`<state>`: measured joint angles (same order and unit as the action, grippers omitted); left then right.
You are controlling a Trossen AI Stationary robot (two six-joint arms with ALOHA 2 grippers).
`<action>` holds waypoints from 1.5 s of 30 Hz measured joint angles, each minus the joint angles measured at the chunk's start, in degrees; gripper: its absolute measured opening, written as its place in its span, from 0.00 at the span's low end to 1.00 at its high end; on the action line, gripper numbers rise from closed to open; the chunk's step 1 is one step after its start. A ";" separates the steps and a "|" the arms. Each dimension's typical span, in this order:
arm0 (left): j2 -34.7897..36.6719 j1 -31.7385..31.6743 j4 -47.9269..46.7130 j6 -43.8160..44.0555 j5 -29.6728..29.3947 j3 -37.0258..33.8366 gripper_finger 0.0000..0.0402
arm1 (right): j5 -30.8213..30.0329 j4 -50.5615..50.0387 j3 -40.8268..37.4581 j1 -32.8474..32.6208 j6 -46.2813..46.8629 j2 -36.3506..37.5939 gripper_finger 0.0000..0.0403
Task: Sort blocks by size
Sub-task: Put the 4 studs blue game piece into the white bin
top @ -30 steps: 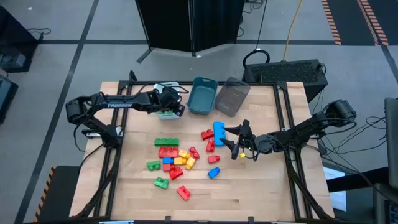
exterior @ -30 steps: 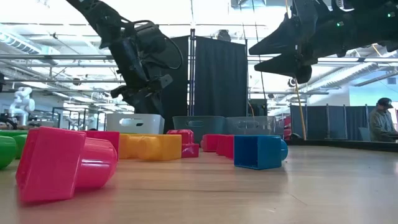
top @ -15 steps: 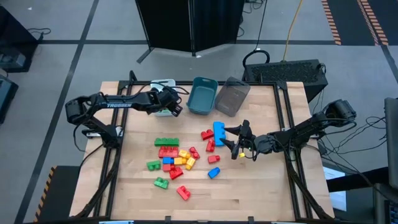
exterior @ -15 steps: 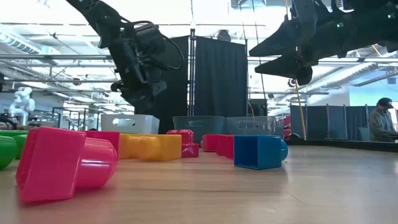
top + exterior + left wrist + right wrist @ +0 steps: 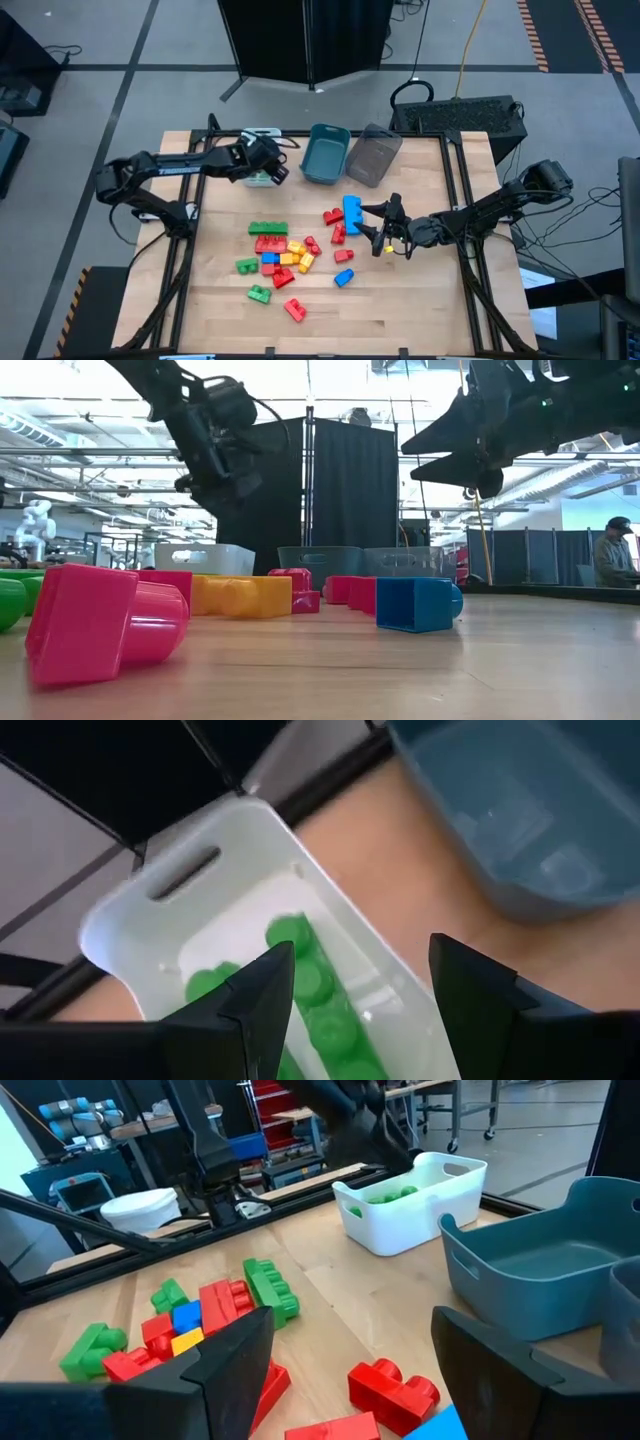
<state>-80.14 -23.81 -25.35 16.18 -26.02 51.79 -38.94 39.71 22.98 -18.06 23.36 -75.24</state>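
Loose blocks (image 5: 280, 255) in red, green, yellow, orange and blue lie mid-table. A green block (image 5: 312, 995) lies in the white bin (image 5: 150, 890) at the far left. My left gripper (image 5: 360, 1005) hangs open above that bin, touching nothing; the low view shows it (image 5: 215, 455) well above the table. My right gripper (image 5: 371, 230) hovers open and empty beside a long blue block (image 5: 352, 212), over the table. It stays high (image 5: 462, 448) in the low view.
A teal bin (image 5: 325, 152) and a grey bin (image 5: 372, 155) stand next to the white bin (image 5: 258, 133) along the far edge. A long green block (image 5: 268, 1290) lies at the pile's far side. A person (image 5: 610, 555) sits in the room beyond the table.
My left gripper has risen over the white bin and rolled about its own axis, drawing a little toward the table's left edge. The green block stays in the bin.
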 joint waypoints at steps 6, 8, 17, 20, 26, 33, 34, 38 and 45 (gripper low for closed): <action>-1.26 -3.35 1.18 -1.01 -0.04 -1.24 0.51 | -0.11 -0.25 0.00 0.54 0.01 0.00 0.64; -2.85 -4.81 1.19 -1.15 0.49 -1.75 0.51 | -0.11 -0.27 0.00 0.74 0.22 0.00 0.64; -10.44 -7.98 3.66 -3.16 2.79 -1.70 0.51 | -0.13 -1.24 0.00 0.78 2.53 0.00 0.64; -11.86 -8.31 3.81 -3.21 3.43 -1.70 0.51 | -0.17 -1.48 0.00 0.78 2.55 0.00 0.64; -12.48 -9.39 1.45 -3.05 0.88 -1.66 0.51 | -0.20 -1.93 0.00 0.78 2.53 0.00 0.64; -11.55 -9.67 -2.09 -1.48 -3.07 -1.66 0.51 | -0.25 -2.12 0.00 0.78 2.42 0.00 0.64; -11.54 -9.67 -2.29 -1.48 -3.21 -1.66 0.51 | -0.26 -2.18 0.00 0.78 2.41 0.00 0.64; -11.54 -9.67 -2.45 -1.54 -3.82 -1.66 0.51 | -0.26 -2.30 0.00 0.78 2.44 0.00 0.64; -11.54 -9.02 -5.02 -1.64 -4.07 0.07 0.51 | -0.26 -2.31 0.00 0.78 2.53 0.00 0.64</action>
<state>-91.68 -32.83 -30.36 14.54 -30.09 51.86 -39.20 37.41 22.98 -17.28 25.89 -75.24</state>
